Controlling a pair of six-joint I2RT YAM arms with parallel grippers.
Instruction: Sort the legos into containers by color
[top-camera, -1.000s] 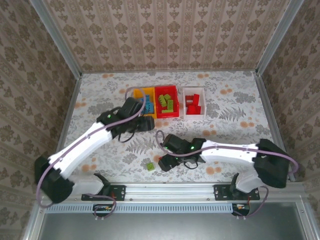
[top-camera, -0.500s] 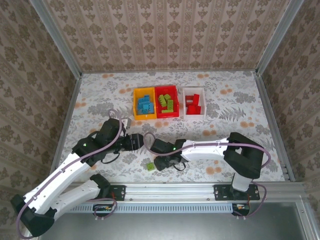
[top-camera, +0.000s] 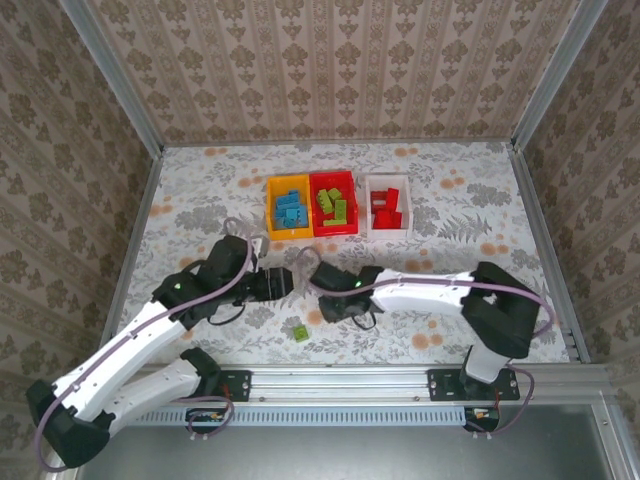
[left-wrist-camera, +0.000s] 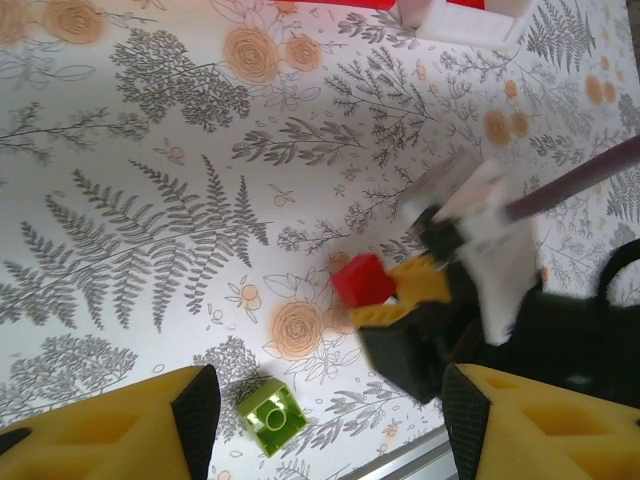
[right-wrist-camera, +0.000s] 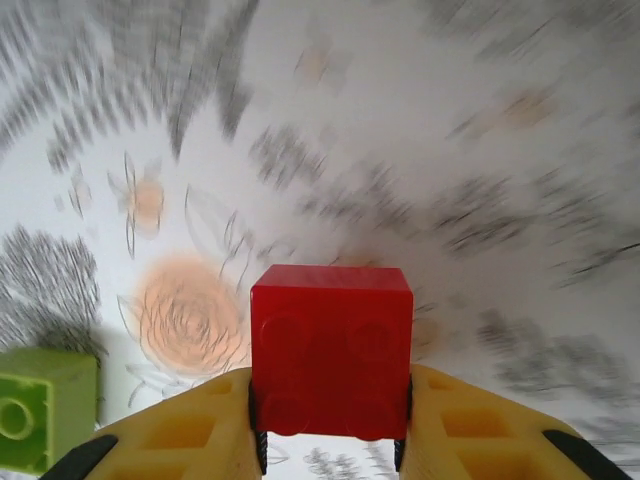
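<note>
Floral tabletop (top-camera: 480, 200), right jaws pinching square red lego (right-wrist-camera: 330, 350); left jaws spread, green lego (left-wrist-camera: 271, 416) loose

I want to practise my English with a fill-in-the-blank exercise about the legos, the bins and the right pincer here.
1. The right pincer grips a ___ lego.
2. The orange-yellow bin holds ___ bricks.
3. The loose lego on the table is ___.
4. The white bin holds ___ pieces.
Missing words: red; blue; green; red.
</note>
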